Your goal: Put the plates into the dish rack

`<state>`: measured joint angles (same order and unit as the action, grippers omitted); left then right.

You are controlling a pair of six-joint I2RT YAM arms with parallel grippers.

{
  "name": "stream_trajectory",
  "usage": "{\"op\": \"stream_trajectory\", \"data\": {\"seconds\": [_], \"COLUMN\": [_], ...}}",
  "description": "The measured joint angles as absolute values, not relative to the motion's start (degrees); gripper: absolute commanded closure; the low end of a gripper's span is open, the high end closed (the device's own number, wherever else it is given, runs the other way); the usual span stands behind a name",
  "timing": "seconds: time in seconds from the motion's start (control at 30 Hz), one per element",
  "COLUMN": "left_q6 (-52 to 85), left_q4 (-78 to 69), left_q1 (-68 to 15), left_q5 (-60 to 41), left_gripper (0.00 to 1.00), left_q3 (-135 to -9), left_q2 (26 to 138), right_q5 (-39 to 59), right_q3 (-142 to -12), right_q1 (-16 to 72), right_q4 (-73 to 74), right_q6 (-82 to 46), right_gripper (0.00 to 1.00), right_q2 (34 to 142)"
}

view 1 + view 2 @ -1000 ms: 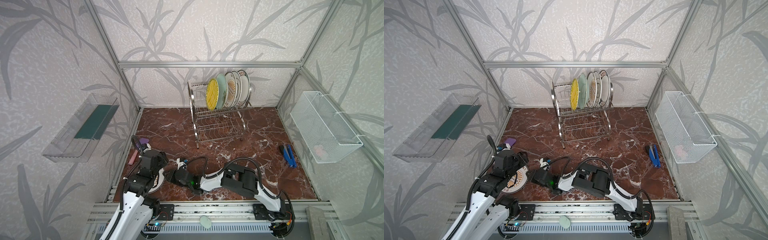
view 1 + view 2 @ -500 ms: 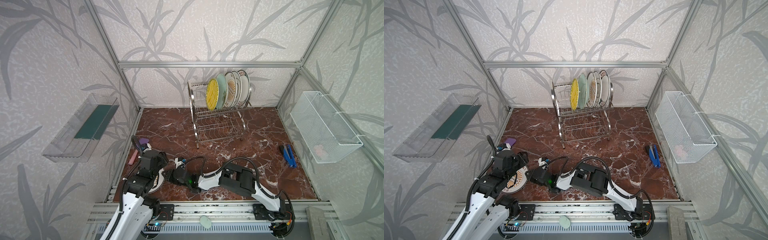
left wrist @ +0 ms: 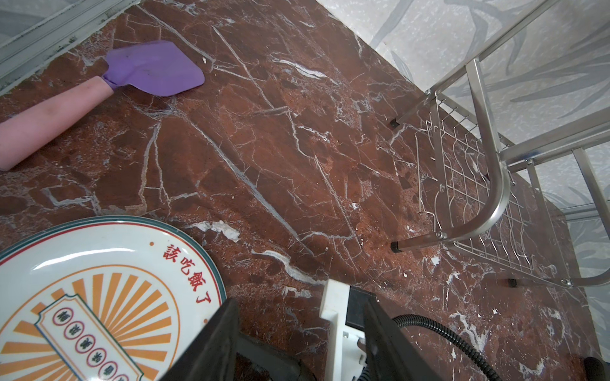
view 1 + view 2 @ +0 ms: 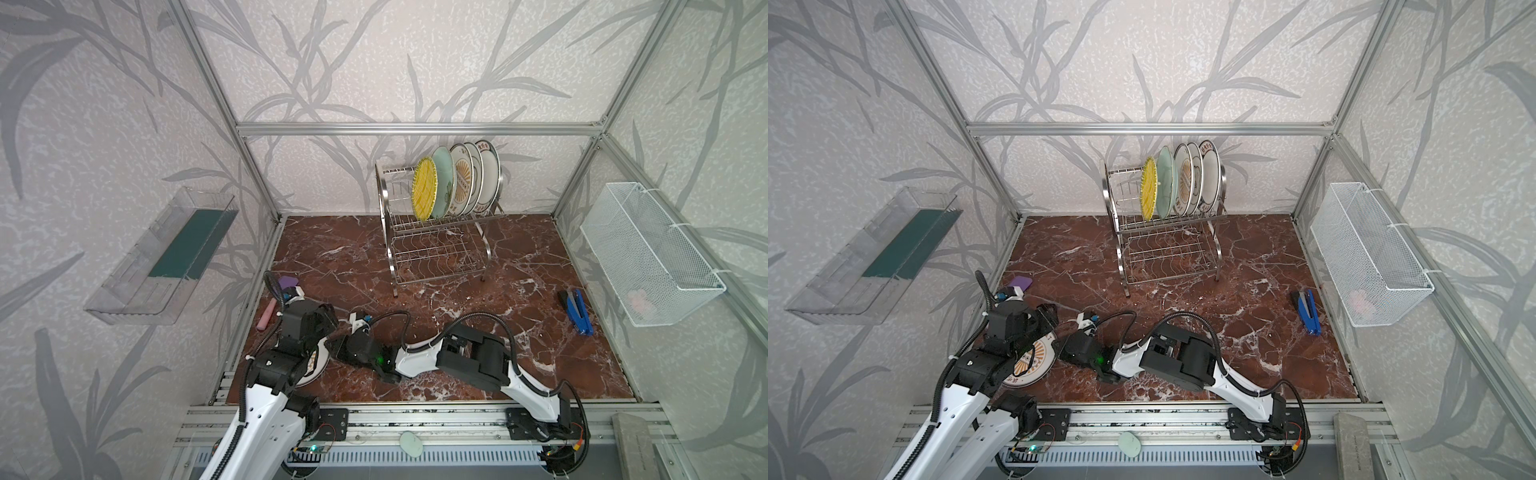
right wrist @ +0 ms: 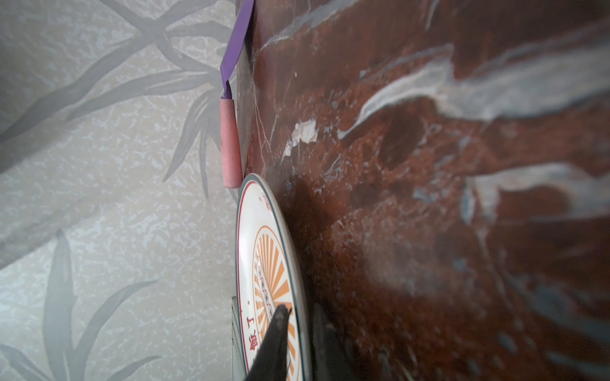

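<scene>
In both top views we see the sunburst plate (image 4: pixel 319 362) (image 4: pixel 1034 357) lying flat on the table (image 4: pixel 457 332) at its near left corner, partly under the left arm. The rack (image 4: pixel 436 232) stands well apart at the back, with five other plates (image 4: pixel 457 183) upright in its upper shelf. The right gripper (image 4: pixel 330 345) reaches across the middle to the sunburst plate's right edge. The left gripper (image 4: pixel 326 316) hangs well above that plate's far side. In the left wrist view we find the left gripper (image 3: pixel 300 303) part open and holding nothing, with the sunburst plate (image 3: pixel 99 280) just beside one finger and a spatula (image 3: pixel 155 69) farther off. In the right wrist view the right gripper (image 5: pixel 298 313) pinches the sunburst plate's rim (image 5: pixel 264 264), one finger on its painted face and one beneath.
</scene>
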<state>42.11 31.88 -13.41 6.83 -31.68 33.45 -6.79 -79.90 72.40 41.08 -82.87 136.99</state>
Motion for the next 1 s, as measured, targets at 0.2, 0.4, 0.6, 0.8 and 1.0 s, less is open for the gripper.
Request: {"op": "stream_trajectory", "data": {"seconds": [0.2, 0.4, 0.6, 0.8, 1.0], "left_q6": [42.1, 42.1, 42.1, 42.1, 42.2], "left_q4": [31.9, 31.9, 31.9, 31.7, 31.3], "left_q1": [-13.4, -13.4, -13.4, -13.4, -13.4], "left_q5": [6.5, 6.3, 6.0, 5.8, 5.5], "left_gripper": [0.41, 0.41, 0.41, 0.41, 0.42], "left_q3": [-31.7, -31.7, -31.7, -31.7, -31.7], "left_q2": [33.4, 33.1, 33.1, 33.1, 33.1], "right_q5": [-6.3, -6.4, -7.1, -8.8, -11.1], "right_q3": [-80.7, -80.2, -76.6, -71.6, -65.1], "right_q1": [72.3, 72.2, 71.5, 70.2, 68.9], "right_q4": [40.6, 41.0, 42.5, 44.2, 46.8], "right_q6": [-82.4, -81.5, -81.1, -80.4, -80.3], "right_gripper": [0.88, 0.90, 0.91, 0.92, 0.92], "right_q2": [137.3, 137.3, 135.4, 132.7, 129.4]}}
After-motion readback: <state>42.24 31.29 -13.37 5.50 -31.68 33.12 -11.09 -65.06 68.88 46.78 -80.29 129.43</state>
